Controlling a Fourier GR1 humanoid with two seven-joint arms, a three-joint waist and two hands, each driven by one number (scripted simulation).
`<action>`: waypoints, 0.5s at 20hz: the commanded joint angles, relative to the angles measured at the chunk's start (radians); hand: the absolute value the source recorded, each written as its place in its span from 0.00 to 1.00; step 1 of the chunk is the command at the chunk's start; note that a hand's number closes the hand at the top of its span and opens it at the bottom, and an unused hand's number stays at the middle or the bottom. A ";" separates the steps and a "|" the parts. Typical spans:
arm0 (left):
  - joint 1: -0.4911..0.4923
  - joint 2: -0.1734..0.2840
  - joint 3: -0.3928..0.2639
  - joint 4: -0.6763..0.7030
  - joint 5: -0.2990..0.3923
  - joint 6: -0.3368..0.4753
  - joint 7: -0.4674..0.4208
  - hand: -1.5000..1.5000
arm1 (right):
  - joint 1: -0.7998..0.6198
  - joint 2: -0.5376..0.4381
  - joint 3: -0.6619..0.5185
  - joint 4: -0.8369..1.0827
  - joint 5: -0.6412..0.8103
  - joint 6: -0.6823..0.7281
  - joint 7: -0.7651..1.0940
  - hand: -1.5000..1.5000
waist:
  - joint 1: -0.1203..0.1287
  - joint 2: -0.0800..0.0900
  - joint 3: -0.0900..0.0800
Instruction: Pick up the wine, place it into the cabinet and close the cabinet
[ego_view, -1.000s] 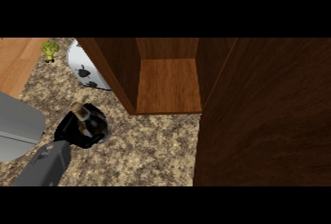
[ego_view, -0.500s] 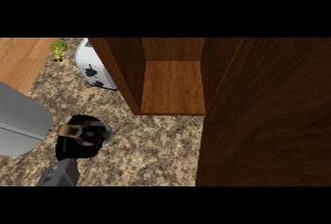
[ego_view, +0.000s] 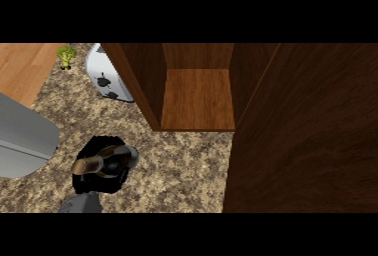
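Wine: dark glass wine bottle with tan cork top (ego_view: 94, 164), lower left of frame.
Hand: black left hand (ego_view: 103, 175) curled around the bottle, below the open brown wooden cabinet (ego_view: 198, 100).

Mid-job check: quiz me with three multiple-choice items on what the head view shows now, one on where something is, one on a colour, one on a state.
1. Where is the wine bottle?
A. inside the cabinet
B. over the counter, left of the cabinet
C. on the wooden board

2. What colour is the cabinet's inside?
A. white
B. grey
C. brown wood

3. How does the cabinet door stand?
A. open
B. closed
C. missing

Answers:
1 B: the wine bottle sits in the hand left of the cabinet.
2 C: shelf and walls are brown wood.
3 A: the door stands swung out, the shelf exposed.
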 joint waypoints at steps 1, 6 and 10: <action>0.086 -0.014 -0.110 -0.225 0.062 0.065 0.125 1.00 | 0.048 0.011 0.012 -0.156 -0.026 -0.013 0.034 0.00 | -0.004 0.004 -0.001; 0.100 -0.015 -0.268 -0.477 0.109 0.278 0.276 1.00 | 0.069 -0.017 -0.003 -0.178 -0.061 0.011 0.041 0.00 | -0.008 0.000 0.000; 0.056 -0.015 -0.428 -0.574 0.112 0.464 0.368 1.00 | 0.073 -0.025 -0.043 -0.198 -0.101 0.018 0.059 0.00 | -0.023 0.005 -0.001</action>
